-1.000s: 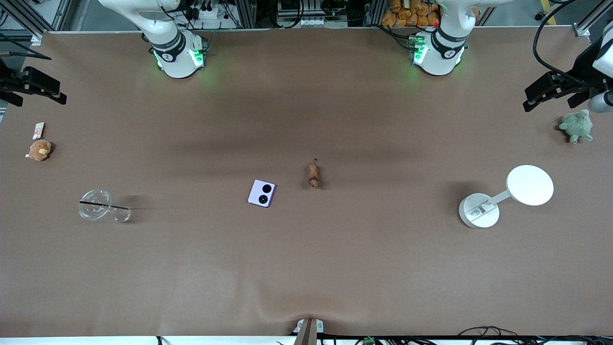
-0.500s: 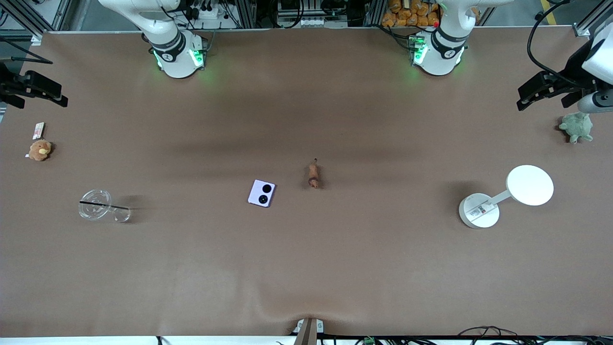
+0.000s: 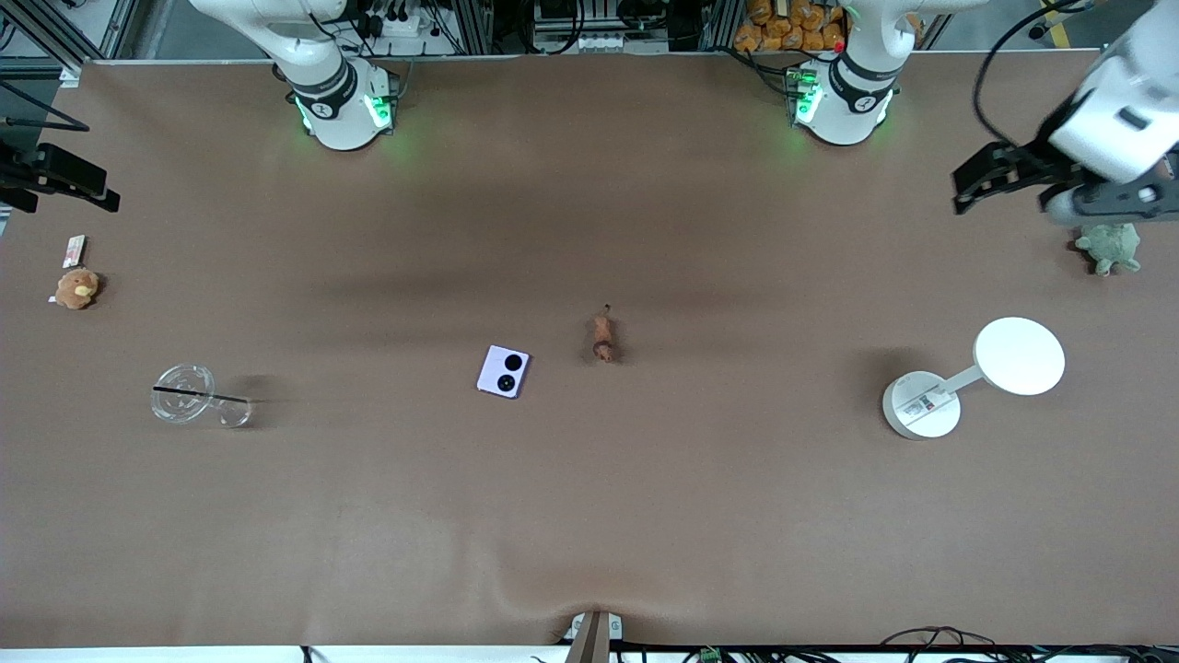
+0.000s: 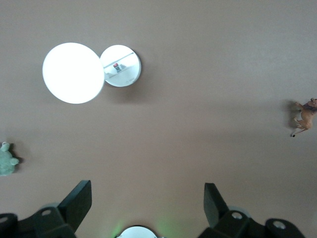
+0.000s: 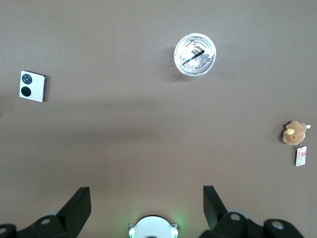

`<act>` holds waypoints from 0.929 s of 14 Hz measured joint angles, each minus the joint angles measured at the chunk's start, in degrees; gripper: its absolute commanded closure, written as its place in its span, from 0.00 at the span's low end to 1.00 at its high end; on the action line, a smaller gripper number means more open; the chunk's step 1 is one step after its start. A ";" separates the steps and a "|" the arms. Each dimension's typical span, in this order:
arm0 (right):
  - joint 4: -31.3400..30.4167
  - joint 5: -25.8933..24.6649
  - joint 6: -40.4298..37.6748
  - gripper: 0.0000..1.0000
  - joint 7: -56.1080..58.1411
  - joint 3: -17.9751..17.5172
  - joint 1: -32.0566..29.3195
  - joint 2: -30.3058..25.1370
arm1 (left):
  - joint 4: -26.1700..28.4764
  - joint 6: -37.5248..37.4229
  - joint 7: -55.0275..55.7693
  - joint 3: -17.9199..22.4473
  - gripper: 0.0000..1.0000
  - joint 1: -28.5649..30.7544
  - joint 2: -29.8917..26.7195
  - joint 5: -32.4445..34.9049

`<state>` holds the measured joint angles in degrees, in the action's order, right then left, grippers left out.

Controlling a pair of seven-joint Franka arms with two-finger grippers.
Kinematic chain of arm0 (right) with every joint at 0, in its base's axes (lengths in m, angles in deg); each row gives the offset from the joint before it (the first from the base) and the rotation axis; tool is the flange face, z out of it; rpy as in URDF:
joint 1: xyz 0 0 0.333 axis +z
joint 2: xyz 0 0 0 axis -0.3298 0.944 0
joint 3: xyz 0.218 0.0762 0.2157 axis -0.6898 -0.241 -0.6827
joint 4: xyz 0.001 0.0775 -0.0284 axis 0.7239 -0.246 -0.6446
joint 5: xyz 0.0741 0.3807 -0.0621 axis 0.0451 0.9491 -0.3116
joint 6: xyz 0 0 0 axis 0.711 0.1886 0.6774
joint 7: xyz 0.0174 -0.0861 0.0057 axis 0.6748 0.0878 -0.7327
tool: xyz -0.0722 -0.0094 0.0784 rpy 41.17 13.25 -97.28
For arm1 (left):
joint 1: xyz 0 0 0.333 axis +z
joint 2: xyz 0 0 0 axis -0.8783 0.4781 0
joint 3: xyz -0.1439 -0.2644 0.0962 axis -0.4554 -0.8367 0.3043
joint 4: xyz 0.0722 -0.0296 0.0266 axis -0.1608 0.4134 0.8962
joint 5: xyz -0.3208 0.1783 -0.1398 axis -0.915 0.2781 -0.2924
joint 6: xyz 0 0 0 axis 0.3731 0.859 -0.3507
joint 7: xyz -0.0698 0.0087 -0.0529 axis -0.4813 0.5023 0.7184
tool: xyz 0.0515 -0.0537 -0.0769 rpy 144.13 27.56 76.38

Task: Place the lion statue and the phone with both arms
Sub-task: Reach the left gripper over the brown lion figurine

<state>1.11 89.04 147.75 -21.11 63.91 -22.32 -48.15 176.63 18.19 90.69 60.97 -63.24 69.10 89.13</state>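
The lion statue point(image 3: 603, 338), small and orange-brown, lies on its side at the table's middle; it also shows in the left wrist view point(image 4: 304, 116). The pale-lavender phone point(image 3: 503, 371), with two black circles, lies flat beside it, toward the right arm's end; it also shows in the right wrist view point(image 5: 33, 86). My left gripper point(image 3: 976, 184) is open and empty, up in the air over the left arm's end of the table point(image 4: 147, 198). My right gripper point(image 3: 92, 189) is open and empty, in the air over the right arm's end point(image 5: 147, 198).
A white stand with a round disc point(image 3: 1018, 356) and a green plush toy point(image 3: 1110, 244) are at the left arm's end. A clear cup with a black stick point(image 3: 184, 394), a brown plush toy point(image 3: 76, 288) and a small tag point(image 3: 74, 250) are at the right arm's end.
My left gripper has swung from over the green plush toward the table's middle. My right gripper has shifted slightly toward its table end. The lion statue and phone have not moved.
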 measured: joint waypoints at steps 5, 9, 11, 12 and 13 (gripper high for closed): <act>-0.01 0.07 1.90 0.00 0.00 0.01 -0.30 1.06 | -0.10 6.59 7.27 -7.06 0.00 -0.70 7.17 -0.02; 0.00 0.10 2.38 0.00 0.00 0.00 -0.34 1.65 | -4.35 9.70 15.54 -8.51 0.00 -7.40 16.49 0.78; -0.02 0.14 3.18 0.00 0.00 -0.05 -0.34 2.27 | -7.04 11.45 21.85 -8.54 0.00 -11.69 21.05 1.50; -0.03 0.15 4.06 0.00 0.00 -0.08 -0.34 2.82 | -7.84 12.67 24.63 -8.52 0.00 -13.64 22.90 1.74; -0.03 0.16 4.92 0.00 0.00 -0.11 -0.33 3.52 | -8.24 14.13 26.95 -8.51 0.00 -15.24 24.49 1.89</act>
<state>1.07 89.20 152.67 -21.11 63.79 -22.66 -44.63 168.39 32.32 117.64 52.46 -78.49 93.59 91.02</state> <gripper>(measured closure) 0.000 0.000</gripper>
